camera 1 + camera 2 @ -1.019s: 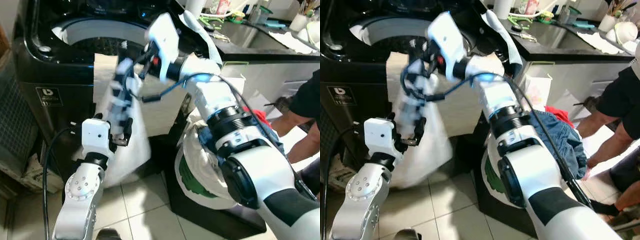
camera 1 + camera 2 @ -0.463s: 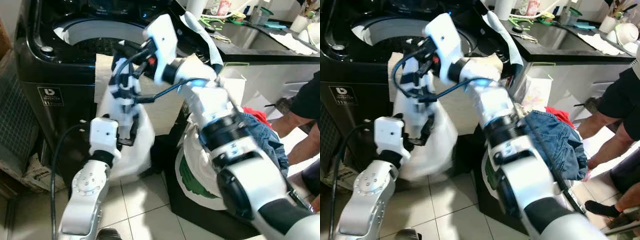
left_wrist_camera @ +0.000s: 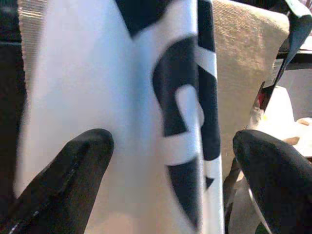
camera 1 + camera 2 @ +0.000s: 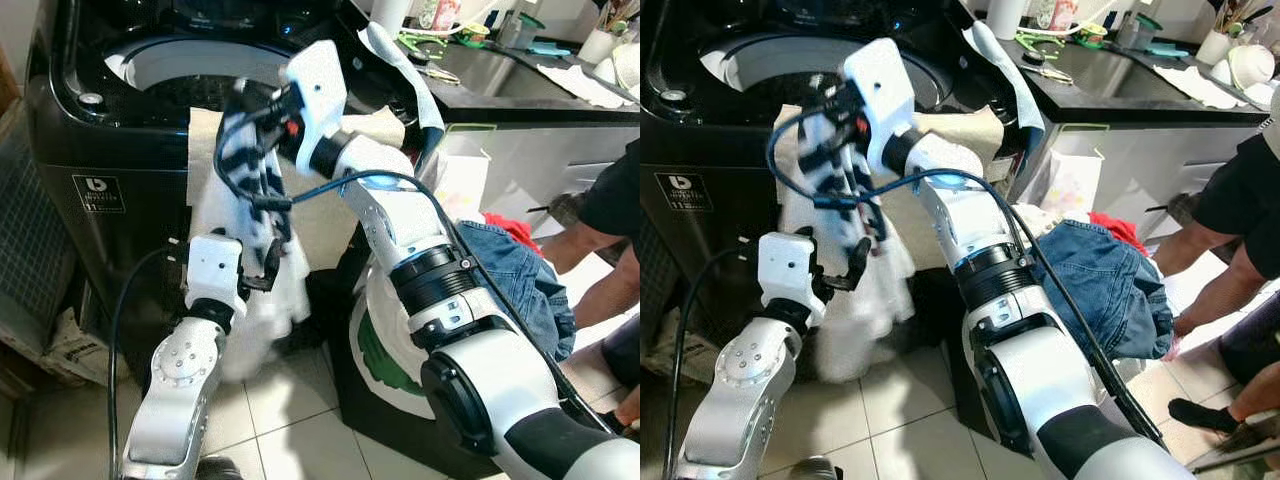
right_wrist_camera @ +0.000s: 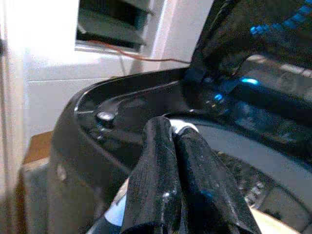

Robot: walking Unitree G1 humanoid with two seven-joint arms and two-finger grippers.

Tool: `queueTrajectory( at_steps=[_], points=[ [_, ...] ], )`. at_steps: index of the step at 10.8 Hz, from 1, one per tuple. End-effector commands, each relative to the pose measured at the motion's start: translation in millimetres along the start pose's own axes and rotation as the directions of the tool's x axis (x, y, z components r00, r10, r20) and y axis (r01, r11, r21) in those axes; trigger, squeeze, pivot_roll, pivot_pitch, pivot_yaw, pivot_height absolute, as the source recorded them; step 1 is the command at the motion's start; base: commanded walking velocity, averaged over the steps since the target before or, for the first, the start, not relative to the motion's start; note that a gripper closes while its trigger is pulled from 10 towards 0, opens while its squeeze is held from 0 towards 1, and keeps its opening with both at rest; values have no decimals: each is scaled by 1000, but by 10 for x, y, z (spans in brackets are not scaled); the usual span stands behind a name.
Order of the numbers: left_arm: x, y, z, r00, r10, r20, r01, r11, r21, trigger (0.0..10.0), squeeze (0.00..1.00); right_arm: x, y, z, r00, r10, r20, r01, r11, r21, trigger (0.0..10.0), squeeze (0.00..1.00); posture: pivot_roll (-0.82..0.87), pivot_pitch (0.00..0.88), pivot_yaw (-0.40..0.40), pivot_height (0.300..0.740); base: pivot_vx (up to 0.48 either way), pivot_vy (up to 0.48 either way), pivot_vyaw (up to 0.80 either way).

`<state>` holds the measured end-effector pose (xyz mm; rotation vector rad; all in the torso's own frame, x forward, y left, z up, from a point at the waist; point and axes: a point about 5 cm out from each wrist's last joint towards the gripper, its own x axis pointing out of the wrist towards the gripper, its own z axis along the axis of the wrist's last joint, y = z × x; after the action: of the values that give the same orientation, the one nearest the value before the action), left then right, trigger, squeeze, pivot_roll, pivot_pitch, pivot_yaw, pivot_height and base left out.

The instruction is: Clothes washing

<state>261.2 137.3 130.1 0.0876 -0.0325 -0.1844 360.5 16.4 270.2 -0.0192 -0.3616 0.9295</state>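
In the left eye view, the right claw [image 4: 243, 100] is pinching the top of a white garment with dark stripes [image 4: 250, 215], which is hanging down the front of the black top-loading washing machine [image 4: 100, 130], just below its open drum [image 4: 185, 65]. The claw's fingers are blurred and partly wrapped in cloth. A beige towel [image 4: 385, 125] is draping over the machine's front edge behind the garment. The left claw [image 4: 262, 272] is sitting low against the hanging cloth, its tips open and bare in front of the folds.

In the right eye view, a blue denim piece [image 4: 1105, 290] and something red [image 4: 1115, 228] are lying in a basket that the right arm is largely hiding. A person's leg [image 4: 1200, 245] is being cut off at the right edge.

In the left wrist view, the two black fingers [image 3: 73, 170] are standing spread apart, with the striped cloth hanging between them, out of focus.

In the right wrist view, the fingers [image 5: 168, 180] are pressing together, a sliver of white cloth peeking out at the tips; the drum rim [image 5: 253, 156] is showing beyond.
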Motion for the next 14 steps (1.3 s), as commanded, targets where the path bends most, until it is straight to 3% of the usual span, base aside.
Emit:
queueTrajectory(
  at_steps=[1,3,4,7,10,11,14],
  points=[
    [28,-80,2,1000,-22,-7,22,1000,0,10000,0,98,99,100,998,13,54,-12,1000,-7,10000,0,232,0,-189,740,0,0,0],
    [15,-81,-13,1000,-20,-13,20,1000,-2,10000,0,102,150,87,998,14,59,-17,998,58,10000,0,233,0,-192,740,0,0,0],
    [-6,-139,-33,996,-84,-13,84,996,-7,0,0,124,231,107,997,28,74,-37,991,128,10000,0,230,0,-188,740,0,0,0],
    [42,-93,-164,993,-48,-109,50,999,19,0,0,162,530,-128,996,81,21,-83,990,116,10000,0,227,0,-181,740,0,0,0],
    [62,-137,-158,993,-52,-107,57,998,42,0,0,230,805,76,984,147,104,-167,962,218,10000,0,235,0,-184,740,0,0,0],
    [75,-141,-155,993,-53,-105,57,998,41,0,0,239,833,161,978,157,137,-188,947,261,10000,0,233,0,-183,740,0,0,0],
    [145,-224,-122,993,-84,-87,87,996,33,0,0,277,902,281,973,157,172,-199,944,263,10000,0,223,0,-176,740,0,0,0]
  ],
)
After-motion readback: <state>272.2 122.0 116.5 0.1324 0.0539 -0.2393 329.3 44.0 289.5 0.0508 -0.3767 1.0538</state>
